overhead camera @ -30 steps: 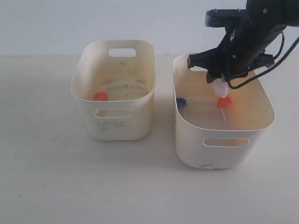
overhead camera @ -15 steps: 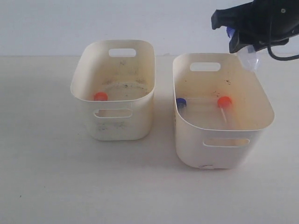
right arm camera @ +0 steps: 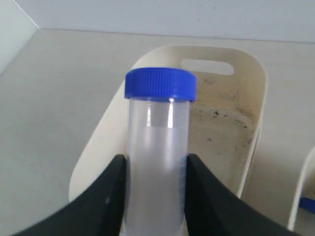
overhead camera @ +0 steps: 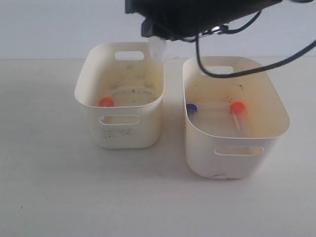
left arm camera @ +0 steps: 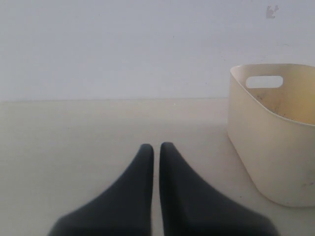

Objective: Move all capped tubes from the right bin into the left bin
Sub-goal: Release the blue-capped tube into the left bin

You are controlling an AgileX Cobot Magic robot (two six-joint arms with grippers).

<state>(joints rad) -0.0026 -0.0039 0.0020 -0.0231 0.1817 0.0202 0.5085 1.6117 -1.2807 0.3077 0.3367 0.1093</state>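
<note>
a: which way does the blue-capped tube point(right arm camera: 160, 84) point?
b: its long axis is near upright. in the exterior view its clear tip hangs down under the right gripper point(right arm camera: 156, 167).
a: and the grip?
b: two black fingers point(right arm camera: 106, 196) press the clear body from both sides. the blue cap stands free of them.
a: where is it?
b: the back rim of the left bin point(overhead camera: 83, 94) is just below the gripper. an orange-capped tube point(overhead camera: 105, 102) lies lower, on that bin's floor. the right bin point(overhead camera: 276, 123) sits on the side the arm comes from, holding a second blue tube point(overhead camera: 191, 108) and a second orange tube point(overhead camera: 237, 107).
a: the arms?
b: the right arm point(overhead camera: 197, 15) reaches level across the middle. the left gripper point(left arm camera: 152, 150) is well above the table point(overhead camera: 49, 197), fingers together, holding nothing.
</note>
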